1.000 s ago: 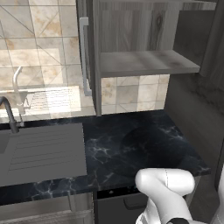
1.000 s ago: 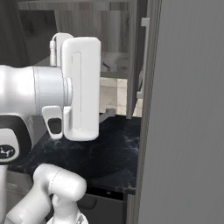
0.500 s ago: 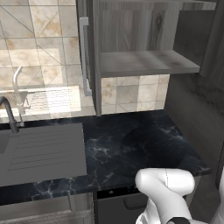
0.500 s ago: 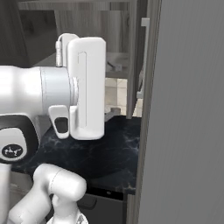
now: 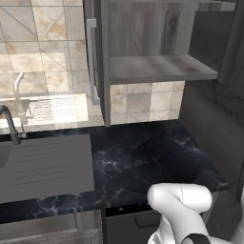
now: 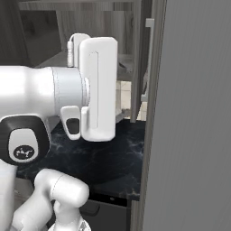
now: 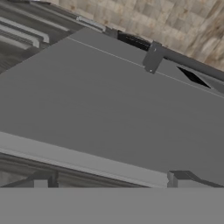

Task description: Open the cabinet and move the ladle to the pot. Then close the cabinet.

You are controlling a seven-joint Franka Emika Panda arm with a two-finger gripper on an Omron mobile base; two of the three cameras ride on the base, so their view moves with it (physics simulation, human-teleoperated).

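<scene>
The cabinet (image 5: pixel 152 57) hangs at 12 o'clock in the left base view, above the black marble bench (image 5: pixel 152 157). Its left door (image 5: pixel 97 62) stands swung out edge-on toward the camera, the long silver bar handle (image 5: pixel 90 62) running down its outer face at 11 o'clock. The inside shows dark grey-brown wood grain with one pale shelf (image 5: pixel 159 69) across it, bare along the part in view. Below the shelf edge there is tiled wall (image 5: pixel 143 102), then open bench surface reaching to its front edge. At 9 o'clock a grey sink drainboard (image 5: pixel 45 164) borders the marble, with a dark tap (image 5: pixel 9 124) at its far left. A dark tall panel (image 5: pixel 214 109) closes the bench off at 3 o'clock.

In the right base view the arm's white wrist (image 6: pixel 97 88) sits at 10 o'clock in front of the cabinet opening, and a wide flat grey panel (image 6: pixel 189 117) fills the 3 o'clock side close to the camera, leaving a narrow gap to the door handle (image 6: pixel 148 58) at 1 o'clock.

In the hand view, a flat grey surface (image 7: pixel 113 109) lies close ahead, with tiled wall (image 7: pixel 144 17) beyond at 12 o'clock. The jaws stand released, grasping nothing.
</scene>
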